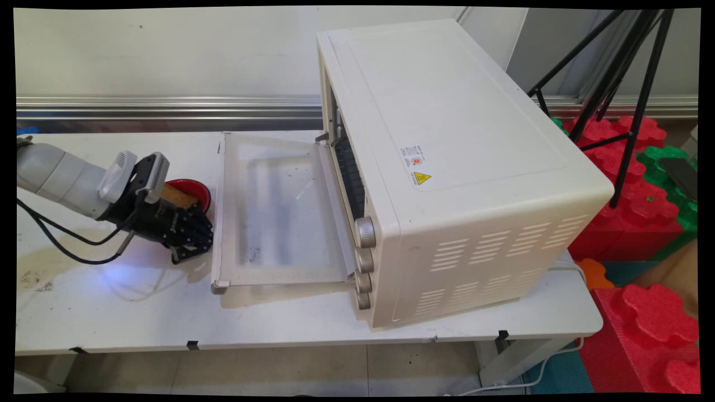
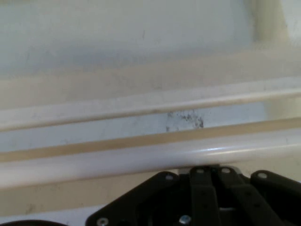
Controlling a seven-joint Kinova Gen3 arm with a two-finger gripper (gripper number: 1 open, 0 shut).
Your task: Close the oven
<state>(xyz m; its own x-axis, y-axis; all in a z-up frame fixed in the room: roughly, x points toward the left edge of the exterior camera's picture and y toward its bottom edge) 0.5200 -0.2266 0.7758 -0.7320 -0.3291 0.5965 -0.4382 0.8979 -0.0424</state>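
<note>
Lying low over the counter, the white arm comes in from the left with black cables drooping beneath it. At its end sits the pincer, pointed toward the oven. Its fingers are drawn together and there is nothing between them. In the hand view the folded pincer rises from the bottom edge.

Just behind the pincer, on the wall side, stands a red bowl with a brown piece in it. I cannot tell what the piece is. The hand partly covers both.

Right of the pincer tip, just beside it, runs the pale handle of the oven door. In the hand view the handle crosses the picture as a glossy bar directly ahead of the fingertips. Whether they touch it cannot be told.

Beyond the handle the door lies folded down flat, its glass smudged, with a dark fleck on the pane. Farther right is the cream oven, with its knobs stacked at the near corner. Well off to the right are red and green foam blocks and a black tripod.

As a judgement on handling: the handle is a smooth round bar on a hinged panel, so any contact would best be square to it and near its middle. A push near one end would likely slide off or twist the door. The bowl sits close behind the hand, so there is little room to swing toward the wall.
</note>
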